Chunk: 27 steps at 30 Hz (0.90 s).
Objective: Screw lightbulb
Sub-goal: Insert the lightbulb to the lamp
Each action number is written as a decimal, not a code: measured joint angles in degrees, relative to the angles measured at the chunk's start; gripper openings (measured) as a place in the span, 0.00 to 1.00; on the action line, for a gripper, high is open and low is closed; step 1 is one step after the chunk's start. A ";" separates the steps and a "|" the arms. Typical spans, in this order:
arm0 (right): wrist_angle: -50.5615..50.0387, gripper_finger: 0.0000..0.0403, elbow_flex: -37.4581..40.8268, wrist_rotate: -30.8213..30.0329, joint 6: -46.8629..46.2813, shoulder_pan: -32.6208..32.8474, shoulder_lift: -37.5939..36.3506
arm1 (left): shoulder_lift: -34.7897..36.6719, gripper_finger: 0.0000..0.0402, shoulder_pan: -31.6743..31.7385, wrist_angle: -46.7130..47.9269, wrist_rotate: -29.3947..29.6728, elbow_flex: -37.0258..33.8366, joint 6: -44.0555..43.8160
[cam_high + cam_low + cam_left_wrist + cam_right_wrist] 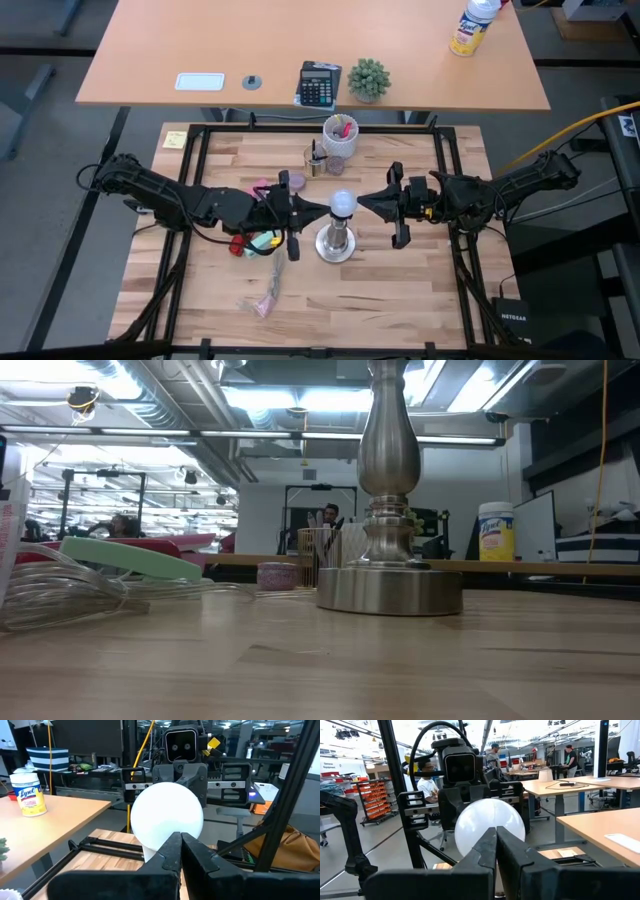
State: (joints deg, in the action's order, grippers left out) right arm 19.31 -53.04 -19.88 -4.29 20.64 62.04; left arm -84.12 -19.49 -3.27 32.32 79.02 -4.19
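Both grippers, left (322, 211) and right (365, 203), are pointing at the lightbulb (343, 204) with fingers pressed together, gripping nothing; the bulb is sitting atop the metal stand (337, 243) between them; it looks seated, so next comes opening a gripper to turn the globe.

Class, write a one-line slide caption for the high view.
Left gripper and right gripper, both shut, flank the lightbulb atop its socket stand.
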 joint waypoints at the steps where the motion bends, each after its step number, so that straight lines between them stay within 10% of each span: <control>1: -0.02 0.04 0.00 0.00 0.00 0.00 0.00 | 0.00 0.01 0.01 0.07 0.01 0.00 -0.13; 27: -0.20 0.04 0.00 -3.93 0.04 0.02 0.09 | 0.00 0.01 -0.02 1.06 -0.09 0.00 0.12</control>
State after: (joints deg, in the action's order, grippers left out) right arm 19.11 -53.04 -23.81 -4.25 20.66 62.13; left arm -84.12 -19.51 -2.21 32.23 79.02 -4.07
